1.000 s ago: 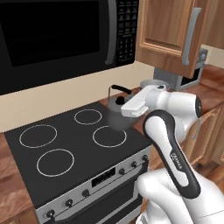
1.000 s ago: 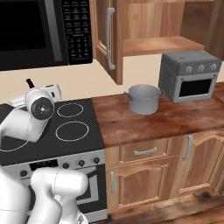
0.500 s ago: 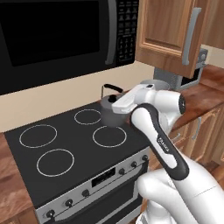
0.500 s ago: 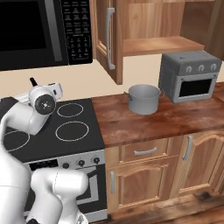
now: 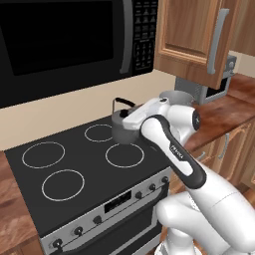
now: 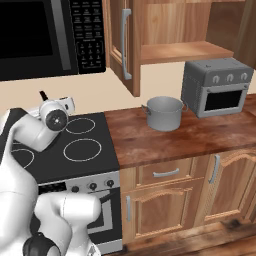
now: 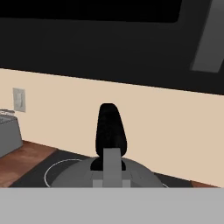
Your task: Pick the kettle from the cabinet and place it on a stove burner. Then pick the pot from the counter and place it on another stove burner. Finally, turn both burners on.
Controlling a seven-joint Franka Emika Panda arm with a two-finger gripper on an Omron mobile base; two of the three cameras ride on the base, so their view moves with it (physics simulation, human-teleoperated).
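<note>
A small dark grey kettle (image 5: 121,125) with a black arched handle hangs over the black glass cooktop (image 5: 74,159), near the two burner rings on its right side, the rear ring (image 5: 98,132) and the front ring (image 5: 124,155). Whether its base already touches the glass cannot be told. The gripper (image 7: 112,171) is closed tightly on the kettle's handle; in the hand view the dark handle stands up just beyond the fingertips, with the rounded grey lid below it. The white arm (image 5: 169,144) reaches in from the right to carry it.

Further out, the wide grey pot (image 6: 164,113) sits on the reddish-brown counter (image 6: 200,137), well apart from the cooktop, beside a grey toaster oven (image 6: 216,87). Above them the wooden cabinet (image 6: 172,30) stands open, its shelf bare. A black microwave (image 5: 69,40) hangs over the stove, and small black knobs (image 5: 152,188) line the stove's front edge.

The step in hand appears to be the first one: setting the kettle on a burner. The next move likely calls for centring the kettle over one ring, lowering it until it rests flat, and then releasing the handle and lifting clear without tipping it. The pot and both knobs are not yet dealt with.
</note>
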